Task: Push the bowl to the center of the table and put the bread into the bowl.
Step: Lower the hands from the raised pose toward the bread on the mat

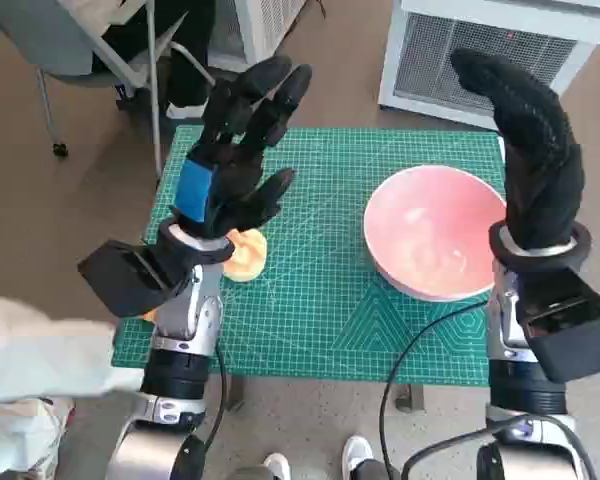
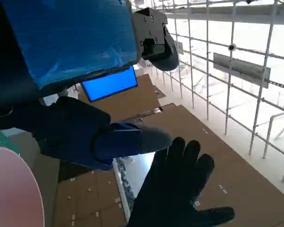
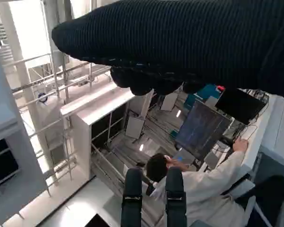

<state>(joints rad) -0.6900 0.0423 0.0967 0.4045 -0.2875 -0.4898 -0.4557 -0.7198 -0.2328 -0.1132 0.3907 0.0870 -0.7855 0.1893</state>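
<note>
Head view: bread (image 1: 246,254) just under raised left robot hand (image 1: 230,170).

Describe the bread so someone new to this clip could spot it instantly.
Start at the green cutting mat covering the table. Go to its left side, by the robot's left hand: the bread lies on the mat, partly hidden under that wrist. It is a small, pale orange-tan piece, unlike the big pink bowl on the mat's right side.

The bowl (image 1: 435,232) sits right on the mat (image 1: 320,310), the bread (image 1: 246,254) left
</note>
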